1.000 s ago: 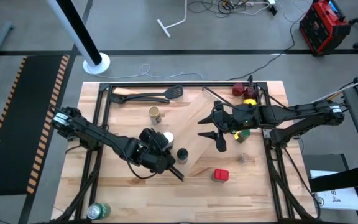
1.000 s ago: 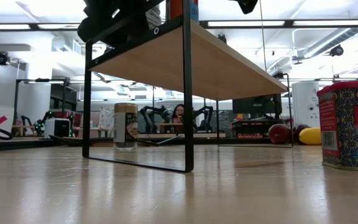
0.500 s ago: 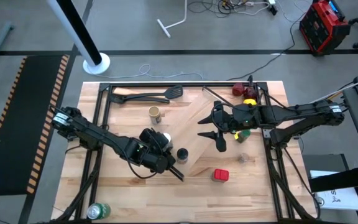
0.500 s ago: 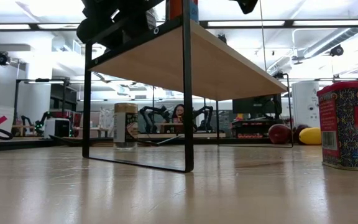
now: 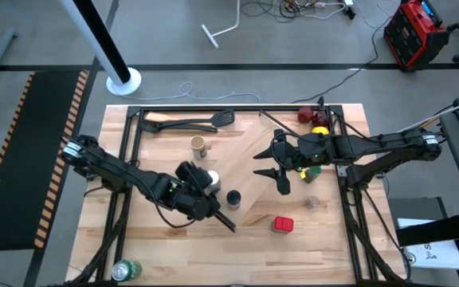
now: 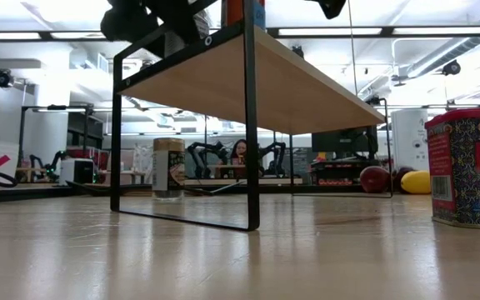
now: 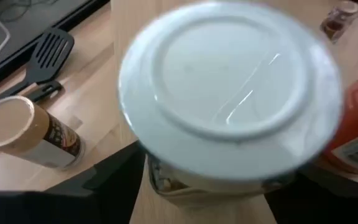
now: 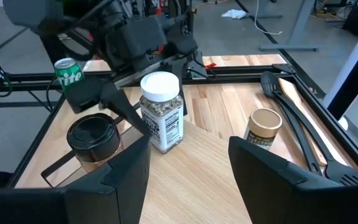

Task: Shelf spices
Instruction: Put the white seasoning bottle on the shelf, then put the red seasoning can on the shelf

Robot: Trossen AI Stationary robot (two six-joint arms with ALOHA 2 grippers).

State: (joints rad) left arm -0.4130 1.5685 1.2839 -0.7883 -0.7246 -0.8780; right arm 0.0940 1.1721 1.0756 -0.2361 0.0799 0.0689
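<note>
The left tool [image 5: 200,179] has its fingers either side of the white-capped jar [image 8: 161,112], which stands on the shelf [image 5: 255,179] at its near corner beside the black-capped jar [image 8: 93,141]; whether they pinch or have let go is unclear. A sideways pull-out could topple it off the edge. The right tool [image 5: 276,169] hangs open over the shelf, the green jar [image 5: 313,170] under its arm.
</note>
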